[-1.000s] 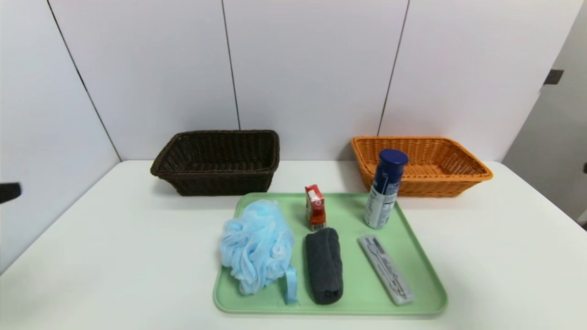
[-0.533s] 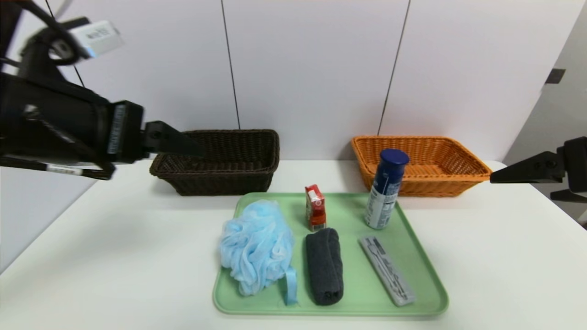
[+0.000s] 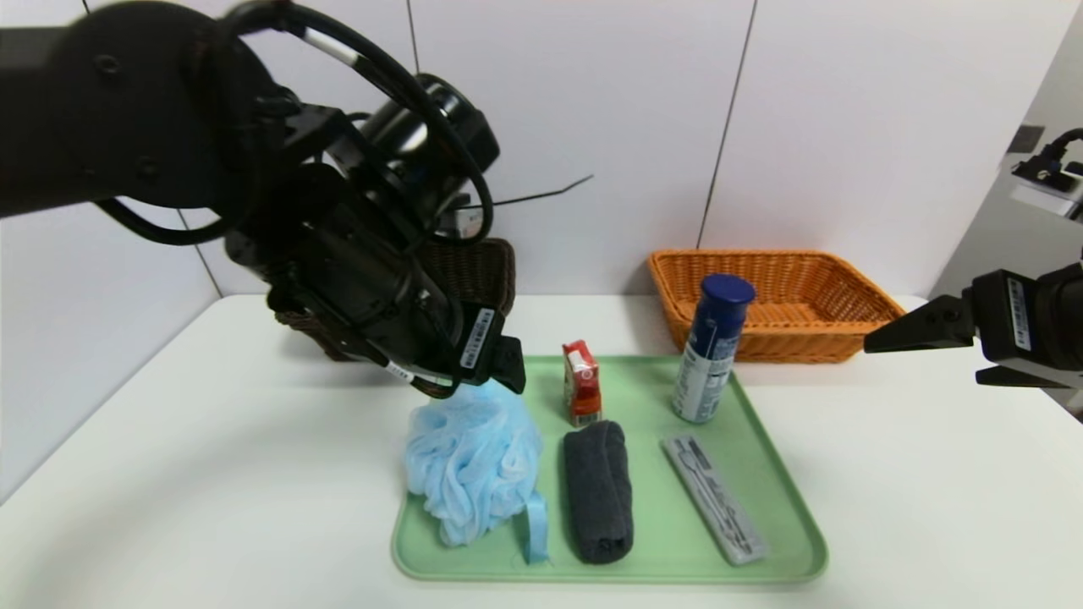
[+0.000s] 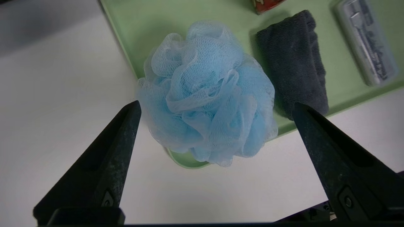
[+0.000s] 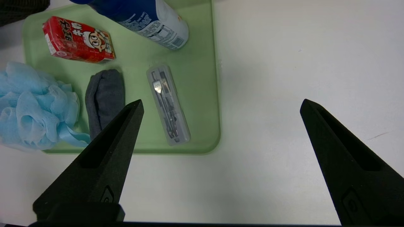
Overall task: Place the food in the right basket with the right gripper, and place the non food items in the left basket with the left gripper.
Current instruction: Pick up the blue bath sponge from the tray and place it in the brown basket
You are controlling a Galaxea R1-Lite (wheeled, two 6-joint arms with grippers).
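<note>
On the green tray [image 3: 651,491] lie a blue mesh bath pouf [image 3: 472,457], a red milk carton [image 3: 581,382], a rolled dark grey towel [image 3: 598,491], a clear case of drawing tools [image 3: 713,497] and an upright blue-capped spray can [image 3: 711,351]. My left gripper [image 4: 216,103] hangs open just above the pouf [image 4: 205,94], its fingers spread either side without touching it. My right gripper [image 5: 221,101] is open and empty, above bare table right of the tray. The dark brown left basket [image 3: 482,271] is mostly hidden behind my left arm [image 3: 364,279]. The orange right basket [image 3: 795,342] stands empty behind the can.
White table [image 3: 211,474] with a white panelled wall close behind the baskets. My left arm fills the space over the left basket and the tray's far left corner. My right arm [image 3: 1015,326] sits at the table's right edge. Bare table lies on both sides of the tray.
Both arms came into view. The left arm swung in from the left and down over the pouf. The right gripper moved slightly inward from the right edge. Nothing on the tray moved.
</note>
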